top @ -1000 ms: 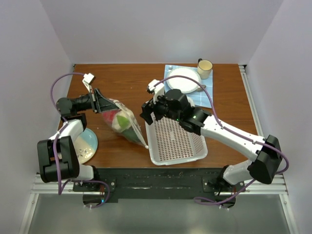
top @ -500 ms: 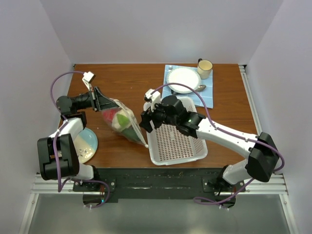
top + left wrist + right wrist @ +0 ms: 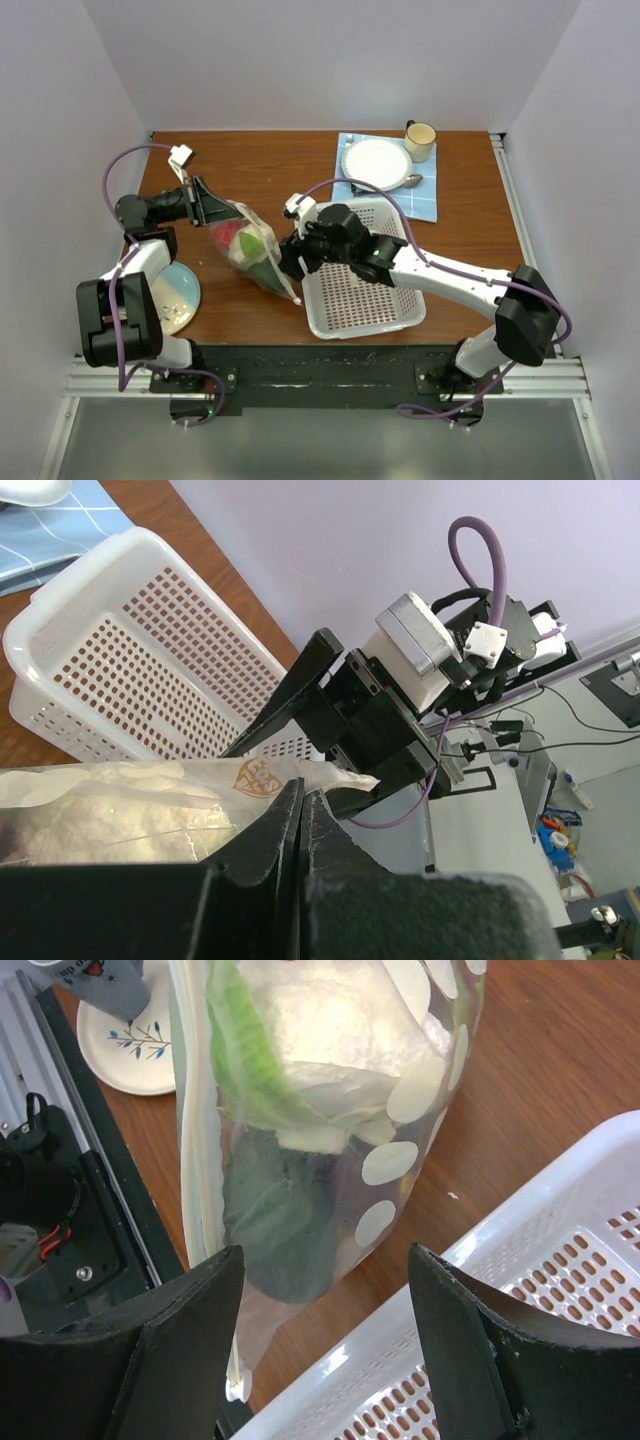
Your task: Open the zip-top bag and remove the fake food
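The zip-top bag [image 3: 250,252], clear with pale dots, hangs slanted over the table's left half. My left gripper [image 3: 205,208] is shut on its upper corner, and in the left wrist view its fingertips [image 3: 300,792] pinch the bag's edge [image 3: 120,800]. The fake food shows through the plastic: a red piece [image 3: 228,235], a cream-white lumpy piece [image 3: 330,1030] and a dark green piece [image 3: 285,1220]. My right gripper [image 3: 288,258] stands open at the bag's lower end. In its own view the right gripper [image 3: 325,1252] has its fingers on either side of the bag's bottom [image 3: 400,1160], apart from it.
A white perforated basket [image 3: 410,308] lies right beside the bag, its rim [image 3: 520,1290] under my right fingers. A small patterned plate [image 3: 182,295] sits at the near left. At the back right are a white plate [image 3: 377,162] on a blue cloth and a cup [image 3: 420,140].
My right gripper has moved down and nearer to the bag's lower end, and its jaws have narrowed a little. The left arm and the bag have stayed put.
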You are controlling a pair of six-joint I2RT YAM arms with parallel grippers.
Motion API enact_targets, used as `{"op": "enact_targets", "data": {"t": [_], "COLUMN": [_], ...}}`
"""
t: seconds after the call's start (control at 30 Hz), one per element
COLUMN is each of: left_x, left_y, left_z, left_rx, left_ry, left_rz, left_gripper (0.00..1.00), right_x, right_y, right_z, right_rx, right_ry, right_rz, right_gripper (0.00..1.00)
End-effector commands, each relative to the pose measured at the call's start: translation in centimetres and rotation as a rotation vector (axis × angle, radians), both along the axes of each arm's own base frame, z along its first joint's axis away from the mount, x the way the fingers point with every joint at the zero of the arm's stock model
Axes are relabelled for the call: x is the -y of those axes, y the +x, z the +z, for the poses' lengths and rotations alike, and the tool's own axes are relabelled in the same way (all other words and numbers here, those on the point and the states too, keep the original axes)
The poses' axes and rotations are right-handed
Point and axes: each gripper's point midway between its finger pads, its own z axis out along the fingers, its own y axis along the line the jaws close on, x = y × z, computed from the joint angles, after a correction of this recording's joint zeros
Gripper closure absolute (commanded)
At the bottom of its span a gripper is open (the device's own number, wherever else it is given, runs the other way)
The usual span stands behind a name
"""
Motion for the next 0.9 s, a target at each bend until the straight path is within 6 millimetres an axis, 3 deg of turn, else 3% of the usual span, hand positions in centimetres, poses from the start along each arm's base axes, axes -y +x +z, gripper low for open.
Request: {"op": "enact_targets", "data": {"t": [0.0, 0.23, 0.43, 0.87], "left_x": [-0.3, -0.3, -0.3, -0.2], "left_y": [-2.8, -2.7, -2.8, -2.9], "left_z": [-0.4, -0.5, -0.5, -0.5], "left_rx": [0.603, 0.602, 0.604, 0.603], "left_ry": [0.278, 0.276, 0.278, 0.277], "left_rz": [-0.121, -0.122, -0.120, -0.123], "left_gripper": [1.00, 1.00, 1.00, 1.00], "right_x": [-1.5, 0.5, 2.2, 0.4], "right_y": [0.4, -0.2, -1.3, -1.4], "right_z": [1.0, 3.0, 3.4, 2.6], "right_rx": [0.005, 0.044, 0.046, 0.019], "right_ry": [0.047, 0.065, 0.083, 0.086], "right_rz": [0.002, -0.026, -0.038, -0.003], "right_gripper": [0.30, 0.30, 0.30, 0.33]}}
